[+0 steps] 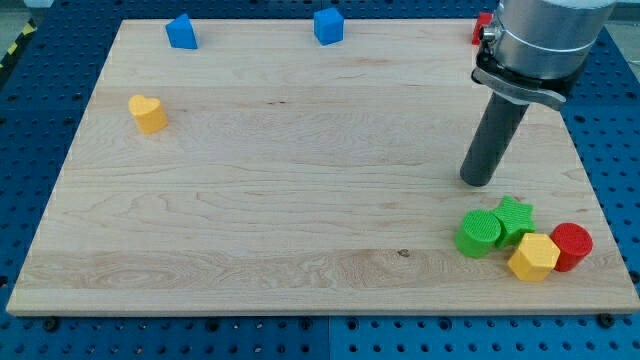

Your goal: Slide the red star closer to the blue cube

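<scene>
Red star [480, 27]: top right, mostly hidden behind arm
Blue cube [328, 25]: top mid
My tip [478, 181]: behind green cylinder [479, 233]
Hand: none, plain rod

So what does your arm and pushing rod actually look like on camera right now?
A straight, dark grey cylindrical rod, matte and unmarked, ends at my tip. Above it sits a black clamp-like collar under a wide, silvery metallic cylinder that runs out of the view's top. No cables or markings show. My tip sits behind the green star, apart from it.
</scene>
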Action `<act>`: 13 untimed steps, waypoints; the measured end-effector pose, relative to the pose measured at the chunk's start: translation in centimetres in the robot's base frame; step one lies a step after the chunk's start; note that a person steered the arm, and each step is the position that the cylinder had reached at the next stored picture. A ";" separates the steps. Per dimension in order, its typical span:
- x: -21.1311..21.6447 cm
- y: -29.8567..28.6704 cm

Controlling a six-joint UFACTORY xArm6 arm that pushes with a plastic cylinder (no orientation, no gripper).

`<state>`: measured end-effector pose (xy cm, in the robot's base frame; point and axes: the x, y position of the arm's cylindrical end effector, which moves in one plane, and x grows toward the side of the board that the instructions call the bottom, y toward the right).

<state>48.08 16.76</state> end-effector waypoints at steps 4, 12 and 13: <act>-4.7 -3.2; -23.5 13.7; -25.6 11.4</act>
<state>22.44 28.14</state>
